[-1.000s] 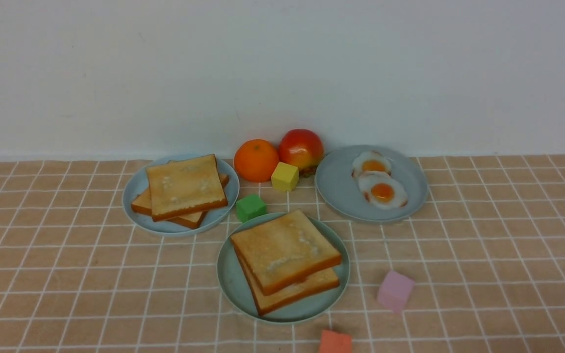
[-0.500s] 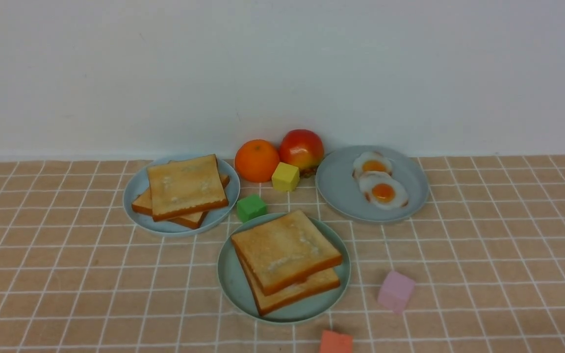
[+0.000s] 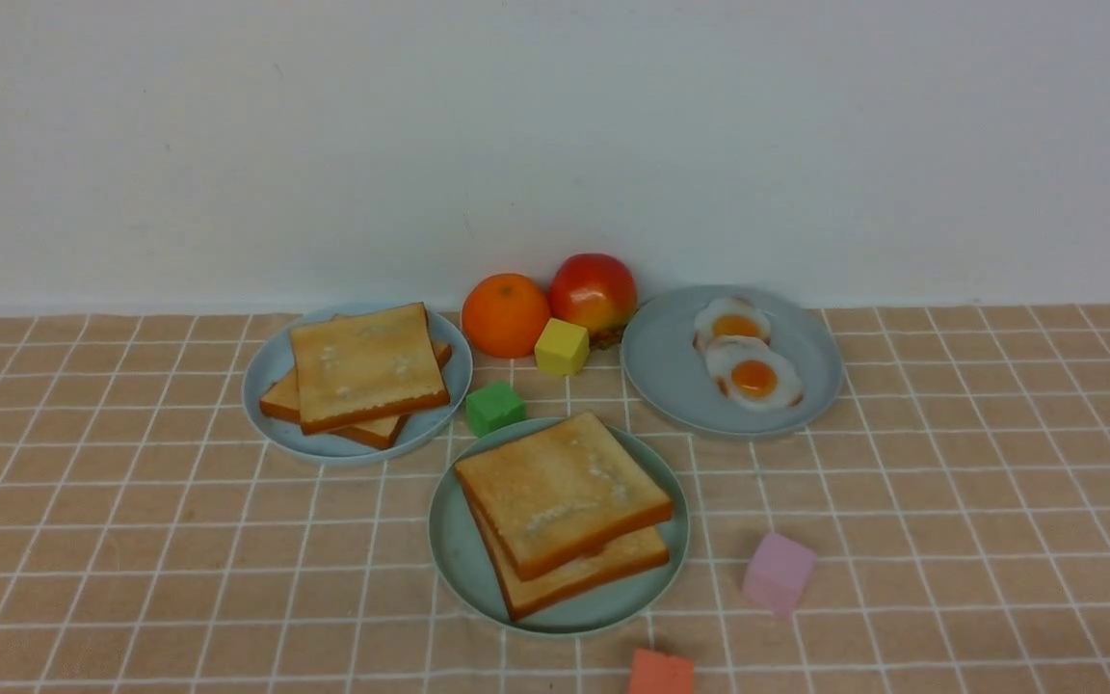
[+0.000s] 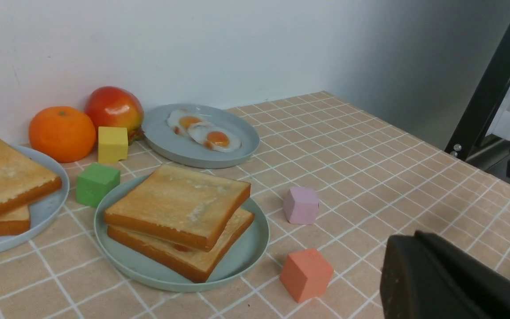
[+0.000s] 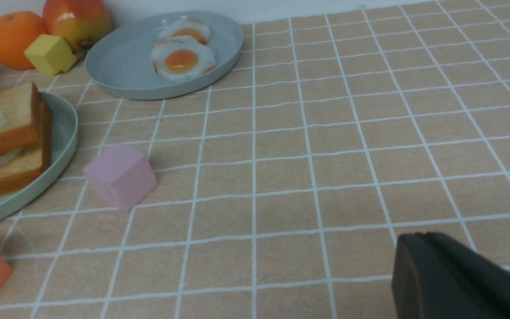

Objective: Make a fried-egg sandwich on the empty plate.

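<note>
Nothing is seen to have shifted over the last second: the sandwich is left stacked on the green plate, both grippers are pulled back, closed and empty, so the job looks finished.

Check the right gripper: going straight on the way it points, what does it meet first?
Judging from the right wrist view, the shut right gripper points across bare checked tablecloth. The way looks free; the pink cube and egg plate lie off to one side. Depth is unclear.
</note>
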